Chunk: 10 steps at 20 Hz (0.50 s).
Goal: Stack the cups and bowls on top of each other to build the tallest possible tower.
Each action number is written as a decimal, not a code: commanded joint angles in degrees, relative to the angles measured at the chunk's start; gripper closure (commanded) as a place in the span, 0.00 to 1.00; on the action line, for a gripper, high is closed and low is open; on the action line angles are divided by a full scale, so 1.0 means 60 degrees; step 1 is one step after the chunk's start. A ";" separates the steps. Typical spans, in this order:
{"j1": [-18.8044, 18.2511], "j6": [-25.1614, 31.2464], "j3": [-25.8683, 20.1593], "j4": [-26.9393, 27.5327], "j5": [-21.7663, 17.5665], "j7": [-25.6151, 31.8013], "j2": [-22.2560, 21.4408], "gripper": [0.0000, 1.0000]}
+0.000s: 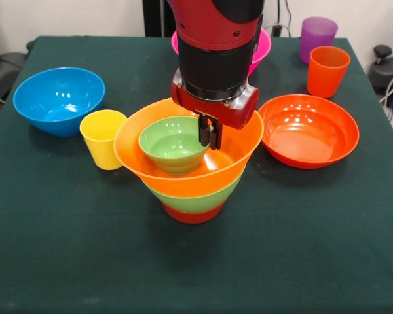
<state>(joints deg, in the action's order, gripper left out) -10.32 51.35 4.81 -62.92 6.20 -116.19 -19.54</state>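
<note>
Tower (191, 176) nearest camera, mid-worktop (65, 261): small red-orange bowl (192, 213) as base, medium green bowl (196, 198) nested in it, large yellow-orange bowl (183, 173) above, small green bowl (172, 145) topmost. Four pieces stacked.

Left loose: blue bowl (57, 99), shallow orange bowl (309, 130), pink bowl (263, 49) behind arm; yellow cup (104, 138), orange cup (327, 70), purple cup (318, 38).

Gripper (209, 134) low over tower, jaws nearly together, apparently pinching right rim of small green bowl; grip itself not clear.
</note>
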 commanded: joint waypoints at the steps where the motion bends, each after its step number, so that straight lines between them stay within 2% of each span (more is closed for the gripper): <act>1: -0.0002 0.0060 -0.0847 -0.0550 -0.0056 -0.0258 -0.0042 1.00; 10: 0.0013 0.0009 -0.0896 -0.0608 0.0001 -0.0309 -0.0020 1.00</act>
<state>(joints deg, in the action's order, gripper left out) -10.32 51.35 4.81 -62.93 6.23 -116.19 -19.54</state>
